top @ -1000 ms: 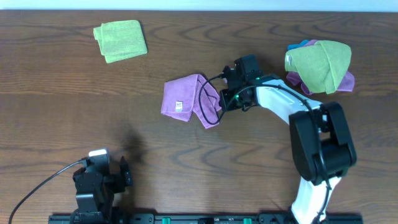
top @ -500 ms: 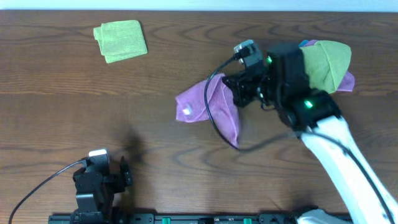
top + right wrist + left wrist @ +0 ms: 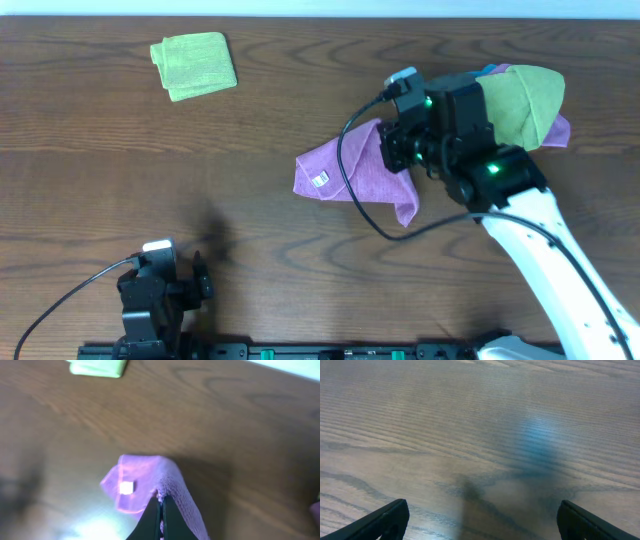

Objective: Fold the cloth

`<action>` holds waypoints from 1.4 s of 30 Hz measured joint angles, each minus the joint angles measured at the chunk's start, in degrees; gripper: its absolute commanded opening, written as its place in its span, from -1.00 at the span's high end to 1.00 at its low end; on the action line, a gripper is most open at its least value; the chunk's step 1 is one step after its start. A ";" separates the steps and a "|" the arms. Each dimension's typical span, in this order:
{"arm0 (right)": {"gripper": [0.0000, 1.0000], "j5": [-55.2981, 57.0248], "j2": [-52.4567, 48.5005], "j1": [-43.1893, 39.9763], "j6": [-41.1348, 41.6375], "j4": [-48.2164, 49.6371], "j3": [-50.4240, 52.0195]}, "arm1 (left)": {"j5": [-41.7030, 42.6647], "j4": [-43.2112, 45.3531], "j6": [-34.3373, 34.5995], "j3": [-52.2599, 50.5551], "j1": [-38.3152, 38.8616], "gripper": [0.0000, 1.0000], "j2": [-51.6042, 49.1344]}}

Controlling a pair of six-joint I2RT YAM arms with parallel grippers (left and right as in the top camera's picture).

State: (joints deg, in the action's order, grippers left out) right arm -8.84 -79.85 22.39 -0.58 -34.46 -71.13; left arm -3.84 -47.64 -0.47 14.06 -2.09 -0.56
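Observation:
The lilac-purple cloth [image 3: 352, 172] hangs crumpled from my right gripper [image 3: 398, 150], lifted above the table right of centre, its small white label [image 3: 321, 180] showing at the lower left. In the right wrist view the cloth [image 3: 142, 480] drapes from the shut fingertips [image 3: 160, 502], label [image 3: 126, 488] facing the camera. My left gripper [image 3: 480, 520] is open and empty over bare wood; it sits at the front left in the overhead view [image 3: 160, 285].
A folded lime-green towel [image 3: 194, 65] lies at the far left, and shows in the right wrist view [image 3: 97, 367] too. A bunch of green, purple and blue cloths [image 3: 515, 105] sits at the far right, just behind my right arm.
My right gripper has lifted the cloth off the table. The cloth now hangs from the fingers. The left arm has not moved.

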 measured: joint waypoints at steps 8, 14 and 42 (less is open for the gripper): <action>0.97 2.38 -3.52 0.02 -1.81 4.13 0.00 | 0.00 0.00 0.00 0.00 0.00 -0.91 0.00; 0.98 6.21 -6.45 -0.70 -4.33 13.70 0.00 | 0.00 -0.02 0.00 0.00 0.00 -0.91 0.00; -0.13 20.22 -11.61 -4.57 19.76 -11.13 -1.53 | 0.00 -0.02 0.00 0.02 0.00 -0.91 -0.02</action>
State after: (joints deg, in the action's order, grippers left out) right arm 11.38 -91.46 17.82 19.18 -45.58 -72.66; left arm -3.84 -47.66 -0.47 14.09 -2.09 -0.58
